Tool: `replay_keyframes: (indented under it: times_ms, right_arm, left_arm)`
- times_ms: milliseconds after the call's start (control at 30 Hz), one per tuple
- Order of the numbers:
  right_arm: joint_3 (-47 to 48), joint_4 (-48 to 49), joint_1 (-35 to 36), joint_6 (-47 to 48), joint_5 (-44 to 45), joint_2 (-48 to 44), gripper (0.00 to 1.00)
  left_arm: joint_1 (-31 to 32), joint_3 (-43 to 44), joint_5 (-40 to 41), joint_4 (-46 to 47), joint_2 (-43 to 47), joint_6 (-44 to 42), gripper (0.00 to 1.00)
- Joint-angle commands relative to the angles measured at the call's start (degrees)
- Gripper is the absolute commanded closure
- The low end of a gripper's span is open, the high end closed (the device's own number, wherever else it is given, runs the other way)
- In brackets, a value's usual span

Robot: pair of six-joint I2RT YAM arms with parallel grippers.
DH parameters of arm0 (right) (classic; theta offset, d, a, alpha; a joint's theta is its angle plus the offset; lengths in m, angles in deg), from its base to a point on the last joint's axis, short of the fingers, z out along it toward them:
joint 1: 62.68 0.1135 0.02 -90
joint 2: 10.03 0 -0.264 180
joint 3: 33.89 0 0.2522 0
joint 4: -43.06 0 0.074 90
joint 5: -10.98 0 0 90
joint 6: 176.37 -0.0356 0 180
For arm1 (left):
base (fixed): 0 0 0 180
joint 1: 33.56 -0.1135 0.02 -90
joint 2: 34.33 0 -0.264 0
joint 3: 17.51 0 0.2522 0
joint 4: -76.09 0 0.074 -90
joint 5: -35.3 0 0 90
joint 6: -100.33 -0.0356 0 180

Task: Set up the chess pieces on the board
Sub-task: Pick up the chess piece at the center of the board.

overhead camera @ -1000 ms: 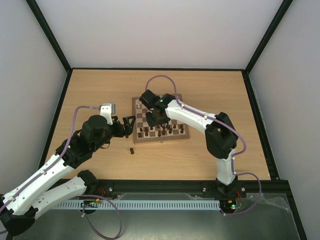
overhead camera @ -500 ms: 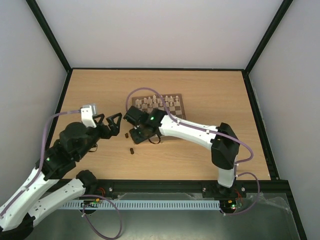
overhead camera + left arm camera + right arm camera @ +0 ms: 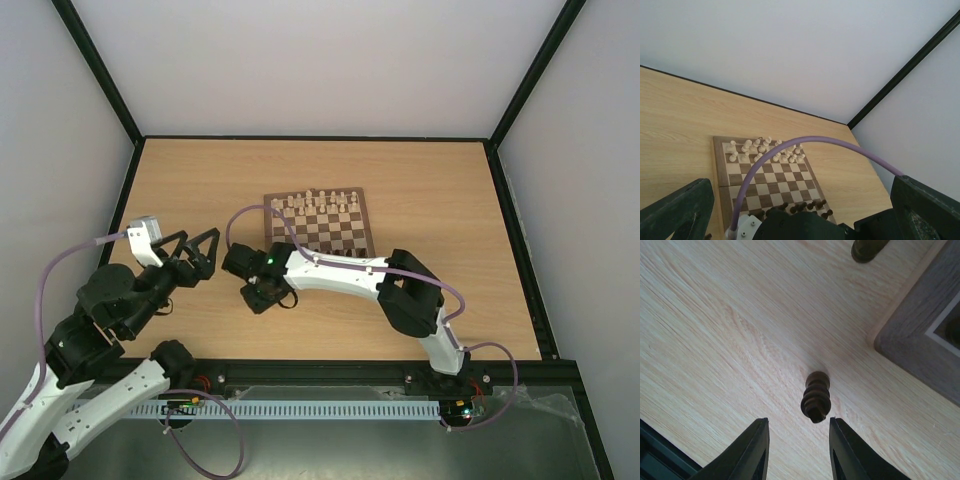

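1. Hovered low over the desk [image 3: 715,340] with the right end effector [image 3: 797,452] spread wide, pinching nothing.
2. Found one dark chess piece [image 3: 816,396] on the desk just ahead of the fingers [image 3: 752,450], off the board [image 3: 910,340], near its corner.
3. Saw a second dark piece [image 3: 867,249] near that border.
4. Held the left end effector [image 3: 190,246] spread and empty, well left of the board.

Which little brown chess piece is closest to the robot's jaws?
The dark piece on the table, just ahead of the right gripper and its open jaws. The other loose dark piece sits farther off, beside the board.
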Motion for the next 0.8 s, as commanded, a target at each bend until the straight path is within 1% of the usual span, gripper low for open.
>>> replay_keyframes:
  times_ms: [0, 167, 233, 367, 500, 600, 667, 767]
  right_arm:
    - [2.88, -3.13, 0.35, -0.9, 1.92, 1.33, 0.66]
    - [3.72, -3.49, 0.35, -0.83, 2.62, 2.22, 0.66]
    - [3.92, -3.52, 0.35, -0.74, 2.63, 2.81, 0.69]
    - [4.04, -3.35, 0.35, -0.6, 2.52, 3.66, 0.7]
    - [4.16, -3.68, 0.35, -0.56, 3.22, 4.19, 0.75]
    - [4.19, -3.71, 0.35, -0.47, 3.49, 4.56, 0.8]
    - [4.08, -3.75, 0.35, -0.45, 3.58, 4.62, 0.86]
    - [3.67, -3.73, 0.35, -0.39, 3.9, 4.09, 0.9]
  left_arm:
    - [-0.12, 1.47, 0.96, -1.57, 0.35, 0.2, 0.0]
    - [-0.12, 1.28, 0.88, -1.53, 0.61, 0.18, 0.0]
    - [-0.12, 1.28, 0.85, -1.5, 0.61, 0.17, 0.01]
    - [-0.12, 1.11, 0.78, -1.5, 0.53, 0.26, 0.01]
    - [-0.12, 0.93, 0.86, -1.34, 0.53, 0.26, 0.0]
    - [-0.14, 0.76, 0.79, -1.1, 0.44, 0.32, 0.01]
    - [-0.14, 0.67, 0.83, -1.15, 0.35, 0.32, 0.01]
    - [-0.12, 0.66, 0.95, -1.22, 0.34, 0.33, 0.0]
